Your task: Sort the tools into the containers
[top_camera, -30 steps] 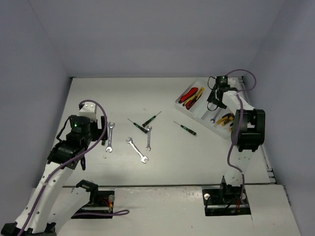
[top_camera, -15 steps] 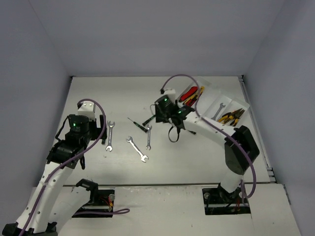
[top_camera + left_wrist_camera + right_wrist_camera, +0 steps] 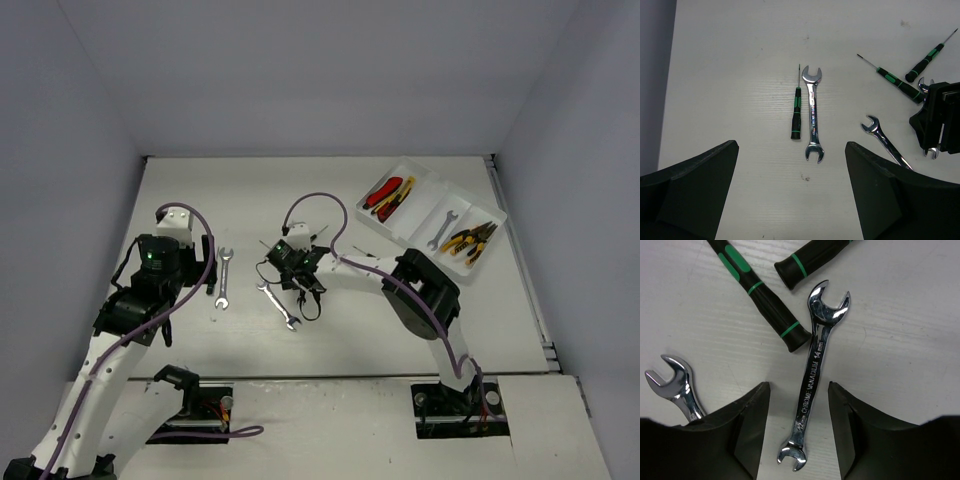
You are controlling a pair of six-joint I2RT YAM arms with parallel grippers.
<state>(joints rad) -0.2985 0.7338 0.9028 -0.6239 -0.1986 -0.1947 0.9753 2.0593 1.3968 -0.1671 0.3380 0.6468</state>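
Note:
My right gripper (image 3: 798,432) is open and low over the table's middle, a finger on each side of a silver wrench (image 3: 813,375) that lies flat, touching neither. Two black-green screwdrivers (image 3: 762,297) lie just beyond it, and a second wrench (image 3: 675,385) lies to its left. My left gripper (image 3: 790,200) is open above bare table, a little short of another wrench (image 3: 812,115) and a screwdriver (image 3: 797,112) lying side by side. In the top view the right gripper (image 3: 300,278) is at the centre. The white tray (image 3: 418,232) at the back right holds utility knives (image 3: 388,195), a wrench (image 3: 440,228) and pliers (image 3: 468,240).
The loose tools cluster between the two arms: a wrench (image 3: 223,278) near the left arm and another wrench (image 3: 280,305) by the right gripper. Grey walls close in the table at the left, back and right. The right arm stretches across from its base (image 3: 460,395).
The right arm has swung from over the tray at the back right to the table's centre and come down around a wrench, its jaws narrowing. The left arm has stayed still.

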